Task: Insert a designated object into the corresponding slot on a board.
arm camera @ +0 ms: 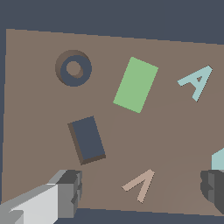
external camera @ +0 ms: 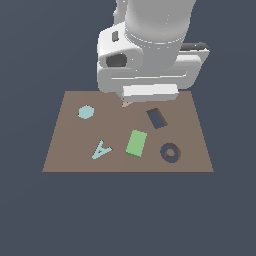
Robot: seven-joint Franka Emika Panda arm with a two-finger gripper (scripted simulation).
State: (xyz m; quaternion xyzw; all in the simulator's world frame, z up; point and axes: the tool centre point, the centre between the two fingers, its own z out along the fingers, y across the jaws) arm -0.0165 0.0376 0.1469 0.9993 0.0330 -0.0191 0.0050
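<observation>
My tool point(arm camera: 142, 192) is spread wide and holds nothing. Close by is the dark slot point(arm camera: 88, 139) in the board point(arm camera: 175, 131). Farther off lies the green block point(arm camera: 135, 85), flat and tilted. I might bump the letter piece point(arm camera: 196, 81) beside it, or pinch the block crooked so it jams.

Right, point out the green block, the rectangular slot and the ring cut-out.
green block point(external camera: 136, 143): exterior view, middle of its top face.
rectangular slot point(external camera: 157, 118): exterior view, middle of its dark floor.
ring cut-out point(arm camera: 64, 72): wrist view, on the dark groove, not the brown centre.
</observation>
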